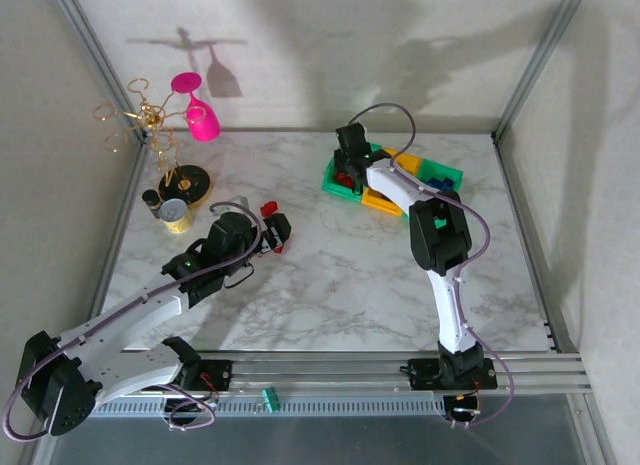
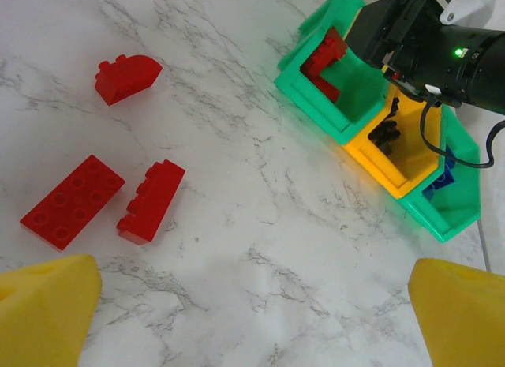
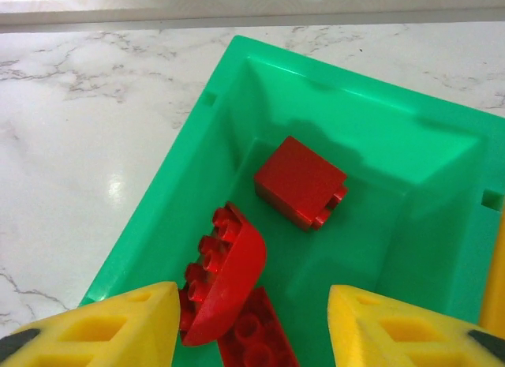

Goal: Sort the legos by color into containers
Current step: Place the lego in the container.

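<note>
Three red legos lie on the marble: a curved one (image 2: 126,76), a flat one (image 2: 72,201) and a sloped one (image 2: 151,201). My left gripper (image 2: 252,320) hovers open beside them (image 1: 278,233) with nothing between its yellow fingertips (image 2: 47,312). The bins stand in a row: the left green bin (image 2: 351,95), the yellow bin (image 2: 371,158) holding black legos (image 2: 387,134), and the right green bin (image 2: 461,213) with a blue lego (image 2: 443,177). My right gripper (image 3: 252,335) is open over the left green bin (image 3: 379,146), above a red block (image 3: 301,181), a curved red brick (image 3: 229,276) and a flat red brick (image 3: 256,339).
A gold rack (image 1: 150,120) with a pink glass (image 1: 200,110) stands at the back left. A round tin (image 1: 178,215) sits in front of it, close to my left arm. Frame posts and walls bound the table. Open marble lies in the middle.
</note>
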Controlling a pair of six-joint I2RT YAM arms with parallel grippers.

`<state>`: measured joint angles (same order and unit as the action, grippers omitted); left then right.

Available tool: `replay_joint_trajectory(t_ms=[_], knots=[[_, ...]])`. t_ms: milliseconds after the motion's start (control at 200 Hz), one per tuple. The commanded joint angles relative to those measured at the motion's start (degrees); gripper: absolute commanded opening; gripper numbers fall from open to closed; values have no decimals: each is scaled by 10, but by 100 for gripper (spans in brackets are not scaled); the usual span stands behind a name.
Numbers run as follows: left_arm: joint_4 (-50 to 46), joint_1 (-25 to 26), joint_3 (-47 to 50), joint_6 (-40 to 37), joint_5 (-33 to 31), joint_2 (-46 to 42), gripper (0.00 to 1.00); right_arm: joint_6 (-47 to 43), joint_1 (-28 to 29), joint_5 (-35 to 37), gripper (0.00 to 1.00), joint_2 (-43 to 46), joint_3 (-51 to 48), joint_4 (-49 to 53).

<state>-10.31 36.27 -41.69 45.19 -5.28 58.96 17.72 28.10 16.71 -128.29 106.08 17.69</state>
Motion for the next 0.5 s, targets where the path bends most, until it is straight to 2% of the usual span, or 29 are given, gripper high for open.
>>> replay_joint_trajectory(t_ms=[0,310,491], knots=[[9,-4,-16,-7,6,-11,100,-7,4,-17,55,59,-32,0],[-17,-4,8,6,-6,-63,100,-1,69,-71,63,177,-180,-24],[-45,-4,23,15,-18,-105,100,35,114,-96,65,203,-236,-35]])
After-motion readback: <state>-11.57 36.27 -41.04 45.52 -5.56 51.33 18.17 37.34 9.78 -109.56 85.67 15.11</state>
